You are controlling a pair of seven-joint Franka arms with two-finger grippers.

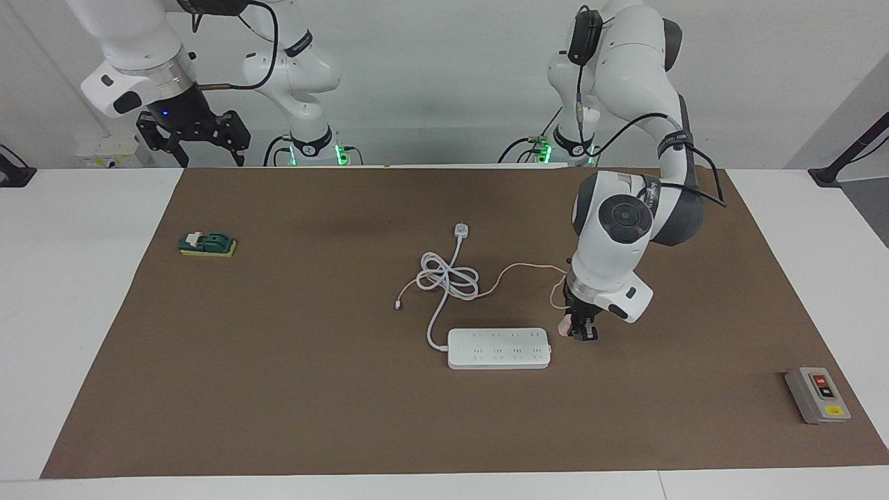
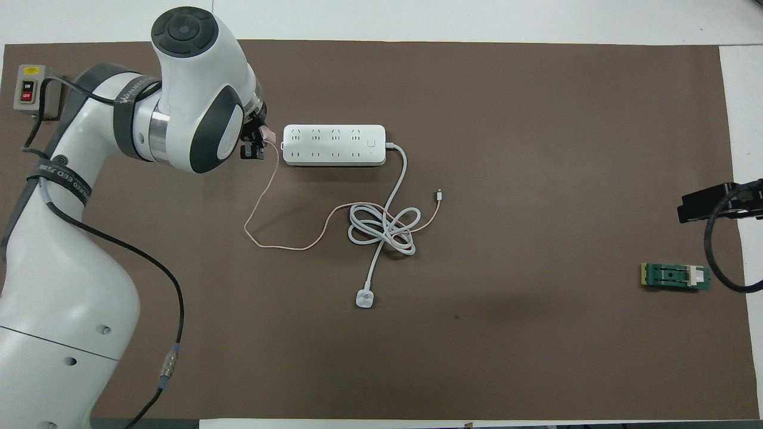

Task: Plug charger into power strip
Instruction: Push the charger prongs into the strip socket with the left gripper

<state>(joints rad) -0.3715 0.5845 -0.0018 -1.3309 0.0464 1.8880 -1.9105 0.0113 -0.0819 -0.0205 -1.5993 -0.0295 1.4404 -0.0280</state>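
Charger [image 1: 567, 323] in the pinch of the left gripper [image 1: 582, 335], fingers clamped tight on the little pink cube, held just beside the end of the power strip [image 1: 499, 348] that faces the left arm's end of the table. The thin pink cable [image 2: 262, 202] trails from the cube in a loop across the brown mat [image 1: 312, 389] and runs under the strip's coiled white cord [image 1: 448, 281]. The strip lies flat mid-mat, sockets up, its round white plug [image 1: 462, 230] nearer to the robots. The right gripper [image 1: 194, 142] waits above the middle of the mat's edge on its own side, fingers spread wide. A green switch block [image 1: 207, 244] and a grey button box [image 1: 817, 395] sit well apart.
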